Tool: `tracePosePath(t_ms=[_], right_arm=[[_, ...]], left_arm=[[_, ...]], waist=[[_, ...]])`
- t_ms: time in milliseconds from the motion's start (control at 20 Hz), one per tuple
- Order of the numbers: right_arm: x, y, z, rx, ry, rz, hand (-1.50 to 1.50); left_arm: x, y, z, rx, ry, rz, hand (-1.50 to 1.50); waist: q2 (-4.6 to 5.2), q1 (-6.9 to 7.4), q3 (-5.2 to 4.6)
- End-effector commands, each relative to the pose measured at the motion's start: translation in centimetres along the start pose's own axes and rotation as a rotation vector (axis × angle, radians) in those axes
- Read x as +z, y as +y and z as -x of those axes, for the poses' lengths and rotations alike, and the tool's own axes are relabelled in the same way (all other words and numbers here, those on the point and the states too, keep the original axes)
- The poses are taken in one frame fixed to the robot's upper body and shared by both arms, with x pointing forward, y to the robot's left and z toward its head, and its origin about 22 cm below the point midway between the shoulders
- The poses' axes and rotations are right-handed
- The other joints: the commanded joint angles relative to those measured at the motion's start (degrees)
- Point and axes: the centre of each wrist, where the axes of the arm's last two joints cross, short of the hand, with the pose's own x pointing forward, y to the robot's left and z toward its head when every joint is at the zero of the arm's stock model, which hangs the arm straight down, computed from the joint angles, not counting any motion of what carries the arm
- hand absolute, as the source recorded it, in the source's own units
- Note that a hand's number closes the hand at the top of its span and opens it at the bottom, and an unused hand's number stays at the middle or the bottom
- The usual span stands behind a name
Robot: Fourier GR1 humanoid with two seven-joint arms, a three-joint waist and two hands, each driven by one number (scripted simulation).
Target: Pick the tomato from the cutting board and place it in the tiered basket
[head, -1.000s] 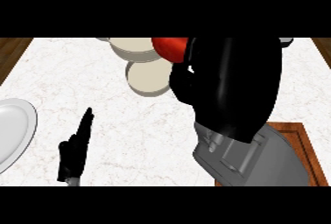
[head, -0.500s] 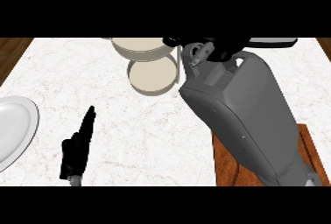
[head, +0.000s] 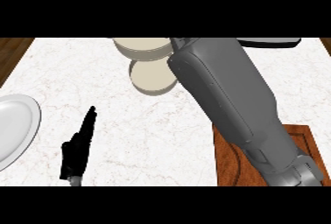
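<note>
Reach is the thing to watch here: your right forearm (head: 239,109) runs as one long grey diagonal from the lower right corner up toward the tiered basket (head: 147,61) at the far edge of the tabletop (head: 161,131), and its upper end meets the top edge of the view just beside the basket's upper tier. The right hand itself lies beyond that edge, so you cannot tell whether its fingers are apart, together, or curled round anything.

The tomato shows nowhere. The cutting board (head: 227,168), at the lower right and partly under the forearm, carries nothing red on the part you can see, and neither cream tier of the basket shows it either. My guess is that it sits in or near the hidden hand, up by the basket, but the view gives no proof.

So the relation that matters is hand to basket: the basket lies just left of the arm's far end, its two tiers stacked along the line running away from you. The right arm is by far the nearer one.

Your left hand (head: 79,146) rests at the lower left of the tabletop, fingers straight and together, pointing away from you, holding nothing. A white plate (head: 16,127) sits near it at the left edge, apart from the hand.
</note>
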Motion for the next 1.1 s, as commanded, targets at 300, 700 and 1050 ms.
tracePosePath(t_ms=[300,700,1050], right_arm=[[-2.3,5.0,1.6,-0.158,0.213,-0.02,1.5],[-4.3,4.9,3.2,-0.534,0.271,-0.041,-1.5],[-3.0,5.2,2.7,-0.763,0.19,0.134,-1.5]], left_arm=[[0.2,-1.1,0.7,0.0,0.078,0.01,0.0],[-0.2,-0.6,1.0,0.0,0.078,0.025,0.0],[-0.2,1.1,0.8,0.011,0.112,0.009,0.0]], waist=[[0.47,0.56,-0.37],[0.93,1.51,-0.36],[0.22,0.2,-0.34]])
